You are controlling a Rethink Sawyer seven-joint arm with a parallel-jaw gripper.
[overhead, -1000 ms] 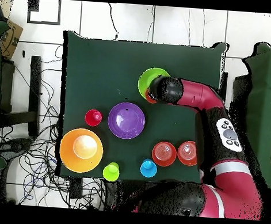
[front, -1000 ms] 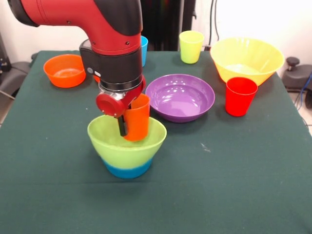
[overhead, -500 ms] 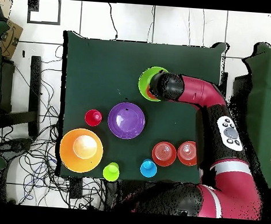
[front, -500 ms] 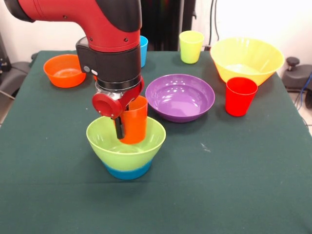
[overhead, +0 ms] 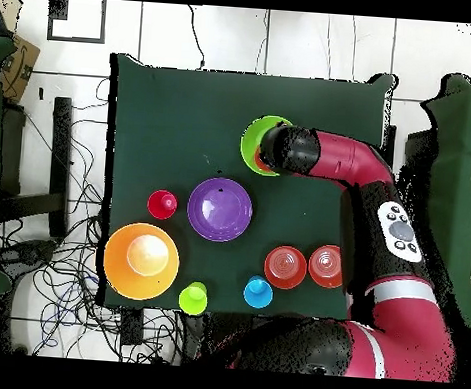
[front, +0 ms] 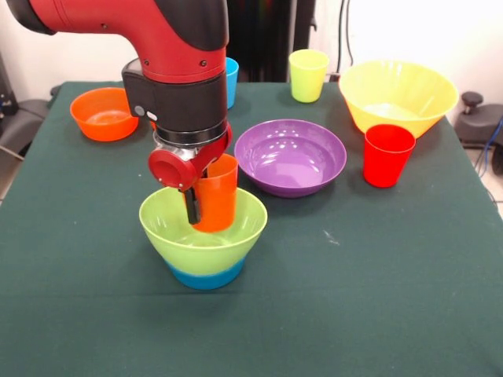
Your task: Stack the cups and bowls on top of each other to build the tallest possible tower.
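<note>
A: Bench (front: 409,298) first: what is laid out on it, largest downward?

B: At the far right the largest yellow bowl (front: 398,96) is seen, with the red cup (front: 387,155) just in front of it. The wide purple bowl (front: 291,156) is placed near the middle. A small orange bowl (front: 104,113) is set at the far left, the yellow-green cup (front: 308,75) at the far edge, and a light blue cup (front: 232,78) is half hidden behind the arm.

A: And the tower?

B: The tower (front: 204,236) is found at the near middle: the lime green bowl (front: 236,228) is seated on the small blue bowl (front: 206,275). The orange cup (front: 216,192) is held upright inside the green bowl.

A: How are the fingers set?

B: The gripper (front: 196,206) is closed over the orange cup's wall, one dark finger being visible against its outer side.

A: How will such a cup handle?

B: It is judged to be light, stiff and smooth, so slipping is likely under a loose grip. The rim wall is probably the best hold, and the tapered base is expected to rock in the rounded bowl.
</note>
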